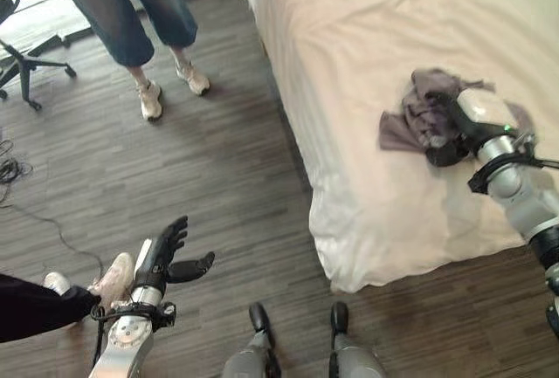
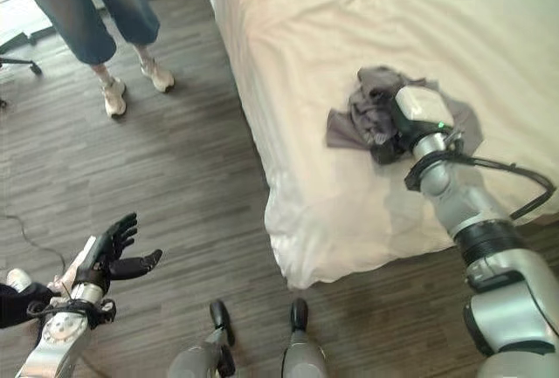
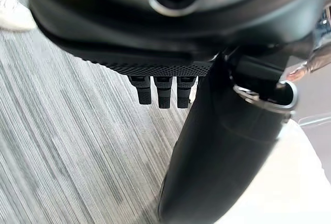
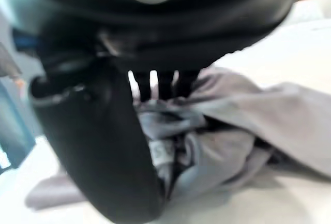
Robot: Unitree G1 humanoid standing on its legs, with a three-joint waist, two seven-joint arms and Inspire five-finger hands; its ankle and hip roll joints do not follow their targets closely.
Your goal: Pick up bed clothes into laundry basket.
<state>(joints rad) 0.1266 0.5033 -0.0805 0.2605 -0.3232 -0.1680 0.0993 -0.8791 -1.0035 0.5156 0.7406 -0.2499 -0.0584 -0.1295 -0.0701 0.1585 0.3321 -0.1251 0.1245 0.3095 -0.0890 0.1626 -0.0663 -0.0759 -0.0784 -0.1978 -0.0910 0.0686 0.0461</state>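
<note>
Right hand (image 2: 391,138): was seen on top of the bed, pressed into a crumpled grey garment (image 1: 417,114). In the right wrist view its fingers (image 4: 164,84) were pointed down into the folds and the thumb was laid along the cloth; whether they were curled round the fabric or merely laid against it could not be told, the tips being buried in the garment.

Left hand (image 1: 166,254): was held over the wooden floor (image 1: 201,177), well apart from the bed, with fingers spread and straight and the thumb stuck out sideways. Nothing was held or touched by it.

Grey garment: was bunched in a heap on the white sheet (image 2: 349,37), near the bed's near edge, with one flap trailed out toward the bed's floor side. Part of it was covered by the right hand and wrist.

Bystanders: a person (image 1: 131,11) in blue cropped trousers and pale shoes was shown standing on the floor beyond the left hand, cut off above the thighs. A dark trouser leg of a second person was caught at the frame's lower left edge, beside the left arm.

Office chair (image 1: 22,55): was cut off at the far left edge.
</note>
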